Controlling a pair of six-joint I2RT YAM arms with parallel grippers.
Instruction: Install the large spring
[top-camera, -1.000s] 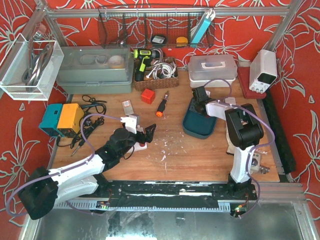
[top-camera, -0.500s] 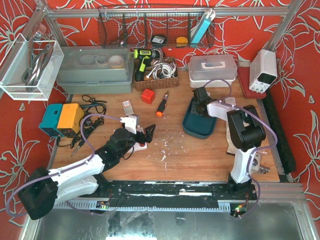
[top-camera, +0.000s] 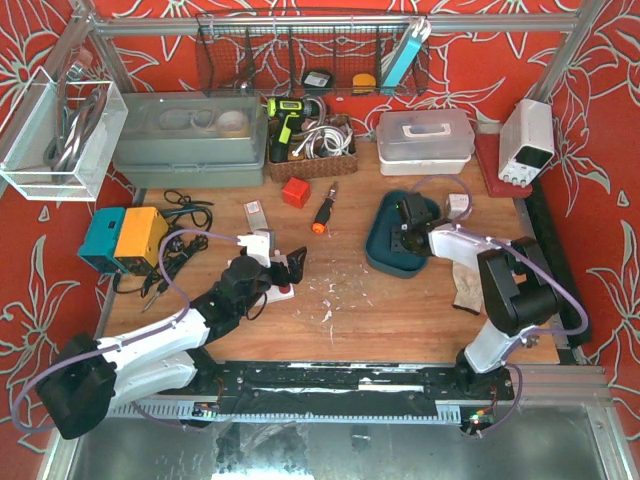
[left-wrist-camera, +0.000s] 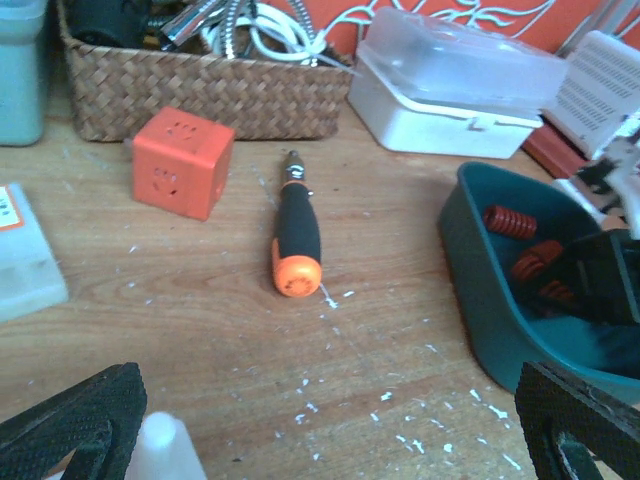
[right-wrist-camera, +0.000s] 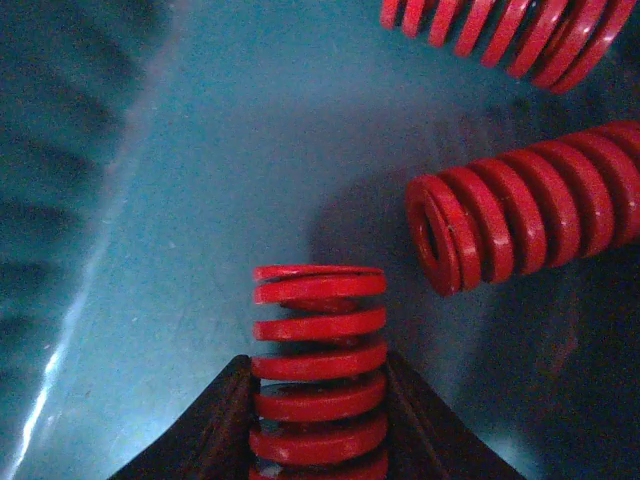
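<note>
Several red springs lie in the teal tray (top-camera: 377, 258). My right gripper (top-camera: 410, 232) is down inside the tray. In the right wrist view it (right-wrist-camera: 318, 420) is shut on one large red spring (right-wrist-camera: 320, 330), its fingers pressed on both sides of the coils. Two more springs (right-wrist-camera: 520, 215) lie loose on the tray floor (right-wrist-camera: 200, 200) beside it. My left gripper (top-camera: 285, 268) is open and empty, well above the table, with a white part (left-wrist-camera: 170, 450) just below it. In its view the fingers (left-wrist-camera: 70, 425) stand wide apart, and the tray (left-wrist-camera: 490, 310) with its springs (left-wrist-camera: 510, 222) is at the right.
An orange-and-black screwdriver (left-wrist-camera: 297, 240) and a red cube (left-wrist-camera: 182, 162) lie ahead of the left gripper. A wicker basket (top-camera: 310, 160), a white lidded box (top-camera: 425, 135) and a grey bin (top-camera: 190, 140) line the back. A teal-and-orange box (top-camera: 120, 238) stands at the left.
My right arm has swung its elbow down and to the right, and its gripper has shifted right and lower inside the tray. The left arm has barely moved.
</note>
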